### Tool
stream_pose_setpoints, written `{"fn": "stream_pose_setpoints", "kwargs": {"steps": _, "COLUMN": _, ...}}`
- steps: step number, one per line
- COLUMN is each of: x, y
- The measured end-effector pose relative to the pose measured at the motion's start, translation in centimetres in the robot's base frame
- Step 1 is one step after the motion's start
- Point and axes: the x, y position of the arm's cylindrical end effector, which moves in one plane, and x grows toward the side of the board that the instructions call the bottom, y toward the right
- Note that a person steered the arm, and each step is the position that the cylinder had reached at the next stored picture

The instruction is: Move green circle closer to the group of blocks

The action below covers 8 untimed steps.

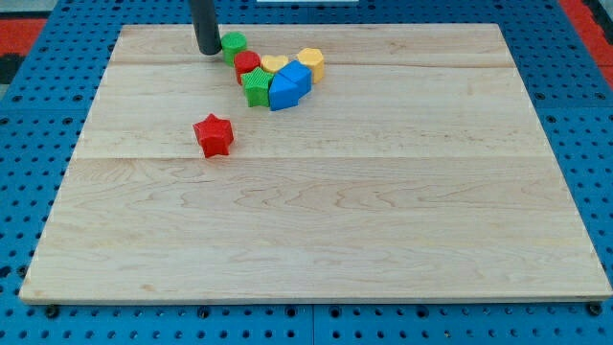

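Near the view's top, a little left of the middle, the green circle (234, 41) sits on the wooden board (383, 240), and it already looks to be touching or all but touching the red cylinder (247, 64) just below it toward the view's right. That red piece leads into the rest of the group: a green star-like block (257, 88) beneath it, two blue blocks (290, 86) to the right of that, and two yellow blocks, one (274, 63) tucked between red and blue and one (311, 61) at the far right end. My tip (208, 51) stands just beside the green circle on its left, close enough that I cannot tell whether they touch; being a bare rod it grips nothing and can only shove. That placement makes sense, since a push toward the view's right and slightly down would drive the circle into the cluster. A red star (214, 134) lies well apart, lower left, and seems no part of this.
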Motion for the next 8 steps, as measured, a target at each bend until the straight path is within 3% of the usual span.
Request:
{"fn": "stream_pose_setpoints", "kwargs": {"steps": 1, "x": -1.6, "y": -1.9}}
{"fn": "stream_pose_setpoints", "kwargs": {"steps": 3, "x": -2.3, "y": 0.3}}
{"fn": "stream_pose_setpoints", "kwargs": {"steps": 4, "x": -2.3, "y": -3.3}}
{"fn": "stream_pose_setpoints", "kwargs": {"steps": 8, "x": -0.8, "y": 1.1}}
